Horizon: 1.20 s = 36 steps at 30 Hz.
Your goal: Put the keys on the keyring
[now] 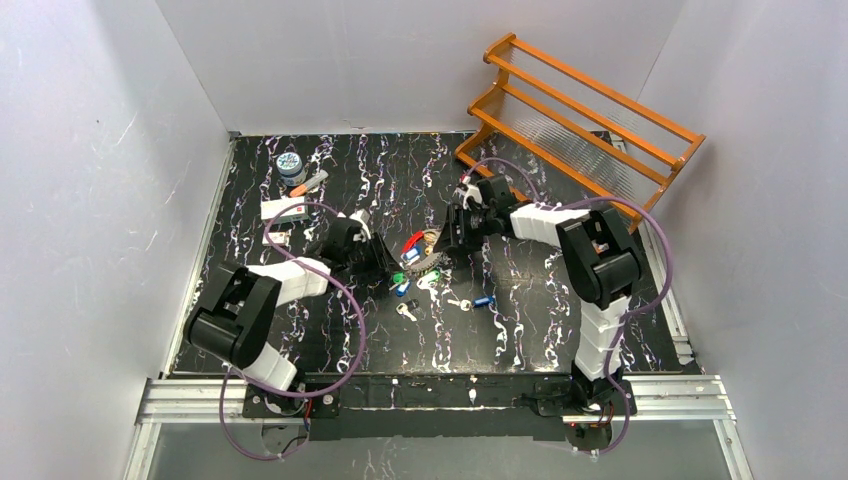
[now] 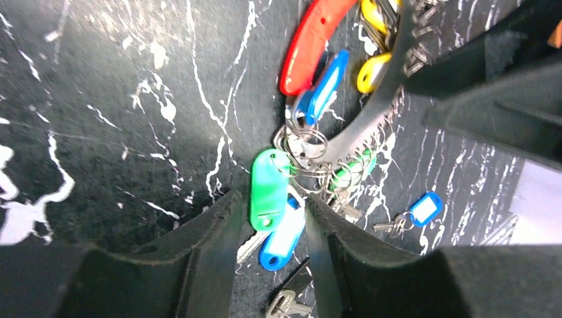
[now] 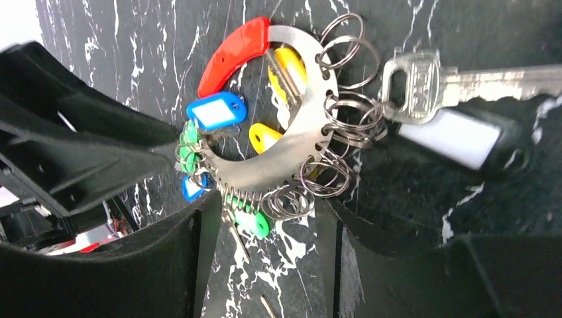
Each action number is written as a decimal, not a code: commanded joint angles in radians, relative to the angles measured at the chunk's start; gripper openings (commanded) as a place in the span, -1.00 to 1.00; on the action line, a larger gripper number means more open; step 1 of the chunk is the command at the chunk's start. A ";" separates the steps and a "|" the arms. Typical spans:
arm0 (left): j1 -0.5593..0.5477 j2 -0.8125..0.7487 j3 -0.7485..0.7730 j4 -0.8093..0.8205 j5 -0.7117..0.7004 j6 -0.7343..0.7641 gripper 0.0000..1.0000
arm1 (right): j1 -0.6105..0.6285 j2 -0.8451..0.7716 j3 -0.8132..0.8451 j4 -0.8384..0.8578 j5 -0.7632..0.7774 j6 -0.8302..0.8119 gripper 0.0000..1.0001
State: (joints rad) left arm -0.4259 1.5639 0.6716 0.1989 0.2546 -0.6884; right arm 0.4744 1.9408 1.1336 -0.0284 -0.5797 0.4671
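Note:
The keyring (image 3: 291,152) is a flat silvery crescent with a red grip, hung with several split rings and green, blue and yellow tags; it lies mid-table (image 1: 425,250). My left gripper (image 2: 272,205) is open around a green tag (image 2: 268,185) and a blue tag (image 2: 285,242) at the ring's left side, with a gap on the left finger's side. My right gripper (image 3: 265,225) is open, its fingertips straddling the ring's lower edge and split rings. A large silver key (image 3: 424,86) with a black tag hangs on one split ring. Loose keys (image 1: 405,311) (image 1: 460,303) (image 1: 484,300) lie nearer the bases.
An orange wooden rack (image 1: 580,110) stands at the back right. A small jar (image 1: 290,165), an orange marker (image 1: 312,182) and a white card (image 1: 285,208) lie at the back left. Grey walls enclose the black marbled table.

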 commanded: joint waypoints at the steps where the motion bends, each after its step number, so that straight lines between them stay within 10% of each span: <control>1: -0.020 -0.011 -0.098 0.107 0.057 -0.104 -0.23 | 0.013 0.036 0.138 -0.079 0.032 -0.057 0.24; 12: -0.020 -0.069 0.039 -0.068 -0.078 0.016 -0.07 | 0.022 -0.125 0.049 -0.161 0.176 -0.130 0.29; 27: -0.026 0.016 0.043 0.033 -0.001 -0.036 -0.20 | 0.049 -0.074 -0.101 0.124 -0.055 0.084 -0.19; 36: -0.031 0.014 0.016 0.048 0.000 -0.044 -0.35 | 0.053 -0.005 0.016 0.042 0.074 0.062 -0.50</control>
State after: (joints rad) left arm -0.4515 1.5856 0.7067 0.2420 0.2424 -0.7296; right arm 0.5243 1.9202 1.0733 0.0418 -0.5697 0.5419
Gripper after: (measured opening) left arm 0.329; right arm 0.261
